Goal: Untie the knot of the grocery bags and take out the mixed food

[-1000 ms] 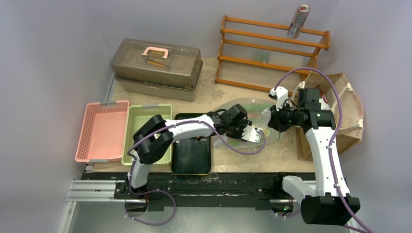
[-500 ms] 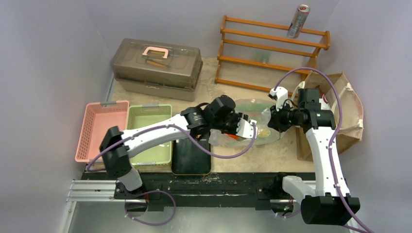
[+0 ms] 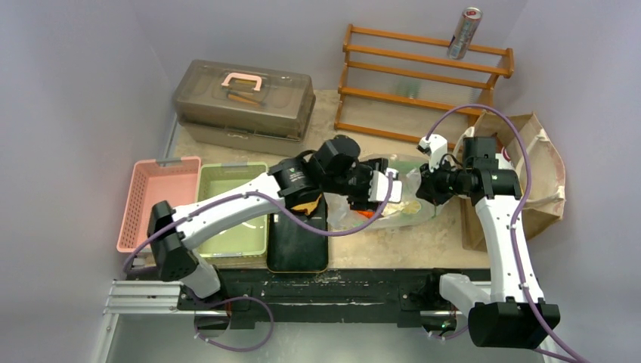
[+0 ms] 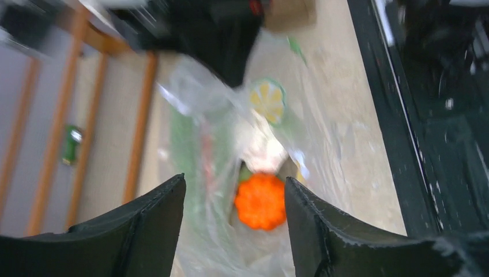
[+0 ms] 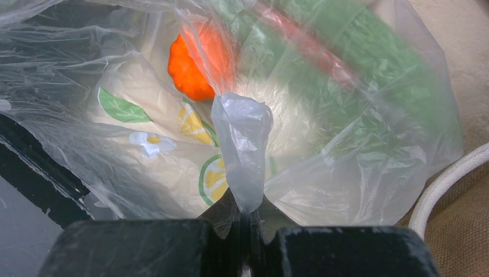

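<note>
The transparent plastic bag [image 3: 404, 203] lies at mid-table, and the brown paper bag [image 3: 546, 170] stands at the right. My right gripper [image 5: 248, 216] is shut on a twisted strip of the plastic bag [image 5: 242, 144]. Through the film show an orange scalloped piece [image 5: 193, 66], a lemon-print snack packet [image 5: 190, 156] and a broad green packet with a red stripe. My left gripper [image 4: 235, 182] hovers open over the bag's left end, with the orange piece [image 4: 260, 201] lying below, between the fingers. A brown piece [image 3: 306, 204] lies on the black tray, half hidden under the left arm.
A grey-brown lidded case [image 3: 243, 98] sits at the back left. A wooden rack [image 3: 423, 83] at the back carries a silver can [image 3: 464, 33]. A pink basket [image 3: 155, 204], a green basket [image 3: 227, 212] and a black tray [image 3: 298, 246] line the front left.
My left arm rose and still reaches over the bag from its left end. Its jaws narrowed, then widened. The right gripper kept its hold.
</note>
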Tool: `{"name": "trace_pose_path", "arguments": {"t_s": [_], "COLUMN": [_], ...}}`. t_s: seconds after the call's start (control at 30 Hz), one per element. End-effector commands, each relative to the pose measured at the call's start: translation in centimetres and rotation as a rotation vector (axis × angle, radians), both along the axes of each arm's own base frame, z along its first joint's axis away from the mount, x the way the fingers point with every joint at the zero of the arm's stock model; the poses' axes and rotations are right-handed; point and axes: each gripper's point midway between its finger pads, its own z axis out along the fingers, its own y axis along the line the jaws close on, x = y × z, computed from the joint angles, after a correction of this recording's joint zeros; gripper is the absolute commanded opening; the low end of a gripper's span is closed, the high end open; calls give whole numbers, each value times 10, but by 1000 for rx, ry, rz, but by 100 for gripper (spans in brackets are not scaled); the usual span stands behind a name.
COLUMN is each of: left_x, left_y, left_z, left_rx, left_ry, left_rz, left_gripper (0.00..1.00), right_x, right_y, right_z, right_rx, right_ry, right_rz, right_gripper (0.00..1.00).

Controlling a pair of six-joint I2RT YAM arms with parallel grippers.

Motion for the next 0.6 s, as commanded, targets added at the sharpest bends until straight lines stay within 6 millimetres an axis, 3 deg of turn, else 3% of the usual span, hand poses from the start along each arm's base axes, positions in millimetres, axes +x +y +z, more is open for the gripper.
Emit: {"name": "trace_pose_path", "arguments": {"t_s": [0.0,0.1,0.2,0.4,0.47,0.57], "left_x": [14,20,35,63,73,83], "left_y": [14,12,6,-8,-11,-13], "left_z": [-102,-133,-157,-189,-199,-205], "left_rx": [244,310,355,391,398,393], "left_ry": [-9,8,0,-32,-50,-78], "left_rz": [-31,-65,-55,6,36,72], "left_gripper": [64,64,58,50,52,68], "right_x": [2,-2,-9,-20,-22,-23], "right_y": [1,0,-3,-14,-16,-15], "right_z": [5,0,-10,-17,-18,-18], "right_rx": [13,2,-29,-108,-119,-116], "right_ry": [-25,-15,15,41,47,51], "right_rz": [-3,11,27,63,67,69], "right_gripper": [0,0,0,0,0,0]}}
